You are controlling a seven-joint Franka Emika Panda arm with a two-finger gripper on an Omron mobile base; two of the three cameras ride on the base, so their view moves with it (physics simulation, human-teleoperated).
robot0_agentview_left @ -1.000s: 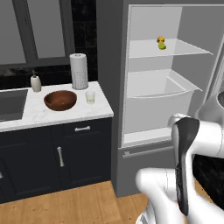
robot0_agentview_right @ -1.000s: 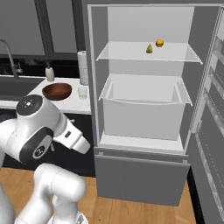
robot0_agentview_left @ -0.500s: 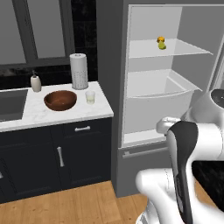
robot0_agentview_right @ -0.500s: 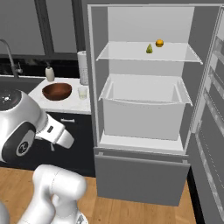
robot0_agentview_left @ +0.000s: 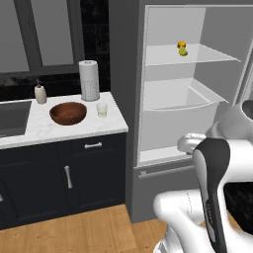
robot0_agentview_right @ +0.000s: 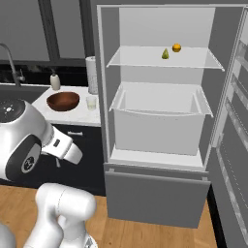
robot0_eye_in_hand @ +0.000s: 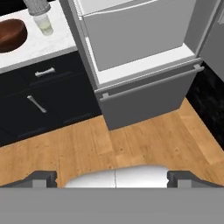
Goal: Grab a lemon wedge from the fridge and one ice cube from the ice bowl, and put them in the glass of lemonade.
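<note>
Standing before the open fridge, the arm is folded low with its hand pointing down at the wooden floor, so the work in hand looks like the very first step: getting to the lemon wedge. The jaws, seen at the bottom of the hand view, stand wide apart with nothing between them; each dark fingertip sits at its own side of the picture.

The lemon wedge lies on the fridge's upper shelf, well above and ahead of the jaws, with a small round orange thing just beside it, a little further back on the same shelf. Below that shelf sits the white drawer, also ahead of the jaws.

Off to the jaws' far side, on the bench, the glass of lemonade stands just beside the ice bowl; the ice cube is too small to make out in the bowl. A paper-towel roll and a soap dispenser stand behind them.

Next, I judge, the hand must rise a long way and tip forward to reach over the drawer onto the upper shelf, closing on the wedge without nudging the orange neighbour.
</note>
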